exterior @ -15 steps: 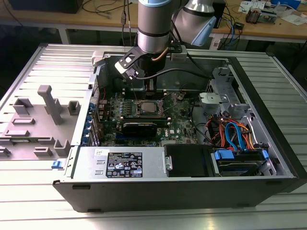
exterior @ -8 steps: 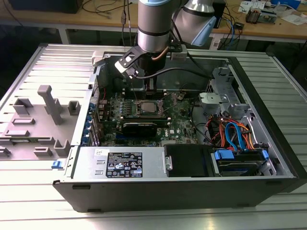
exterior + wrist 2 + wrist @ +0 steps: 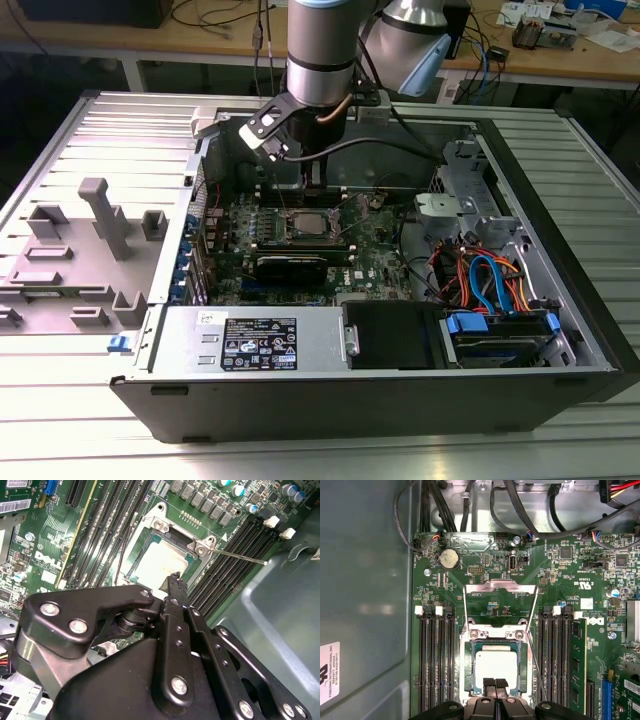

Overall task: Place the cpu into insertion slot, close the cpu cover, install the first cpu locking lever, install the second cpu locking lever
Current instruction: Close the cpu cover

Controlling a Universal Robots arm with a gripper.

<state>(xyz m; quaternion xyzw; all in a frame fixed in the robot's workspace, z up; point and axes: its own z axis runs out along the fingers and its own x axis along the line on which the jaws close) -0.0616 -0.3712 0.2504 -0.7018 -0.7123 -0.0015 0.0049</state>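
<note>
Gripper: the gripper (image 3: 495, 683) hangs low over the socket; in both wrist views its two fingers stand together, with nothing between them.
Cpu: the cpu (image 3: 495, 666) lies flat inside the insertion slot (image 3: 469, 660), silver top up, just beside the fingertips. I cannot tell if they touch it.
Cover: the cpu cover (image 3: 500, 586) is open, folded back on its hinge away from the slot, and the motherboard (image 3: 570, 580) shows through its square cut-out.
Lever: one thin locking lever (image 3: 240, 557) stands free, across the memory slots (image 3: 235, 550).
Step in hand: I judge the placing of the cpu as done; the closing of the cover is not yet done.
What this step calls for: I judge that the fingers must reach the far edge of the cover and swing it over the chip without pushing the chip.
Setting: the open computer case (image 3: 300, 400) lies on the ribbed surface (image 3: 80, 440).
</note>
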